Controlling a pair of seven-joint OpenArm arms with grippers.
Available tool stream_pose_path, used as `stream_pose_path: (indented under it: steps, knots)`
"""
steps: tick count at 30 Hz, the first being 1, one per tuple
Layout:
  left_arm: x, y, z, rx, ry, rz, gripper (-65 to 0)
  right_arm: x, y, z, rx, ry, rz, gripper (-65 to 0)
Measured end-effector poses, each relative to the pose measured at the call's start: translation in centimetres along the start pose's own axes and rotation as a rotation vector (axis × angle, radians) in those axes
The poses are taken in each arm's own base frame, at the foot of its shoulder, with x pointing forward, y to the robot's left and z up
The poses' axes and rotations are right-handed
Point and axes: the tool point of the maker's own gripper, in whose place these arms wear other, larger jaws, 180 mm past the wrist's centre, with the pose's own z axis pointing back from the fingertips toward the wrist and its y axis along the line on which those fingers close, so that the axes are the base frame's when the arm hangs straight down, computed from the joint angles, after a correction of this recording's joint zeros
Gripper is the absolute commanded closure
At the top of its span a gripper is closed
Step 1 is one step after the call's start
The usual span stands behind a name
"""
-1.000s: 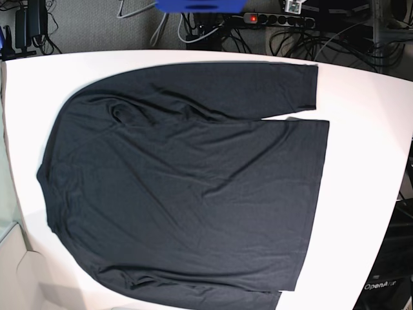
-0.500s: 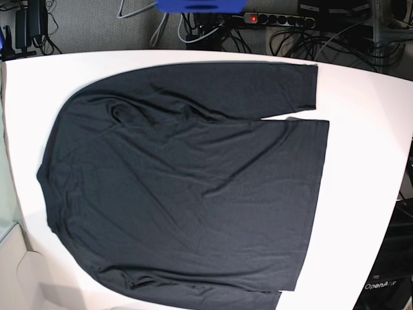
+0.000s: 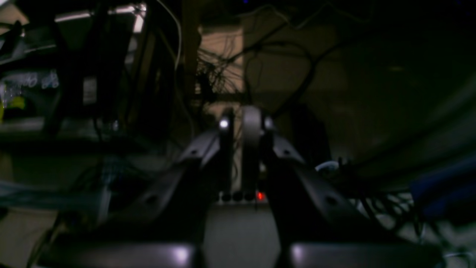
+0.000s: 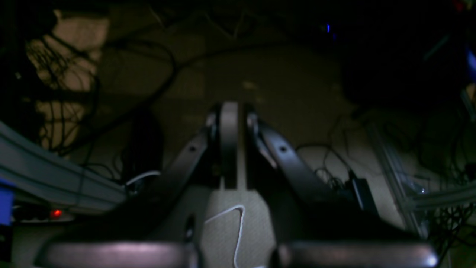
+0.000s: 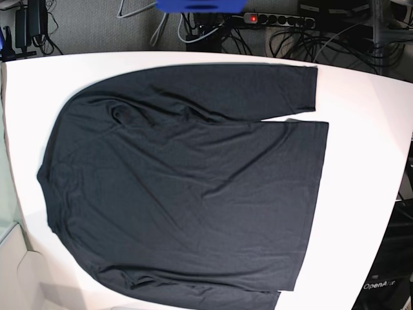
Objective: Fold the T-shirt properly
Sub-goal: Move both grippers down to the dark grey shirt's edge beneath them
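T-shirt [image 5: 187, 187] lay spread flat over most of the white table [image 5: 368, 148] in the base view, collar toward that view's left, hem toward its right; far sleeve lay along the body's upper edge, near sleeve ran off the bottom of the frame; no fold was visible, only loose creases near the shoulder; judged at the start, every fold left to do. Neither arm showed over the table. Left gripper [image 3: 243, 124] pointed at dim cables off the table, jaws a narrow slit apart, holding nothing; right gripper [image 4: 232, 119] likewise, jaws nearly together, holding nothing.
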Motion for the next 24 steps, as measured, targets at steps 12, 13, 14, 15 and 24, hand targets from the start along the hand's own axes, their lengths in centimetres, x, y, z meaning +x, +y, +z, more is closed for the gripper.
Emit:
stream_pose_path:
  steps: [12, 13, 14, 15, 24]
  knots:
    - [8.9, -0.3, -3.7, -0.03, -0.037, 0.006, -4.3, 9.9, 0.7, -4.4, 0.017, -0.009, -0.065, -5.7]
    - [10.0, 0.3, -4.2, -0.014, -0.047, 0.0, -4.3, 10.5, 0.9, -5.0, 0.024, 0.0, -0.068, -5.7]
    - [11.0, 0.9, -4.6, 0.005, -0.055, 0.006, -4.3, 11.2, 1.0, -5.6, 0.032, 0.004, -0.069, -5.7]
    - [11.7, 1.4, -5.0, 0.022, -0.05, 0.017, -4.3, 11.7, 1.1, -6.2, 0.036, 0.011, -0.069, -5.7]
    - [13.8, 4.4, -7.4, 0.099, 0.068, 0.108, -4.4, 14.9, 2.2, -9.9, 0.073, 0.074, -0.074, -5.9]
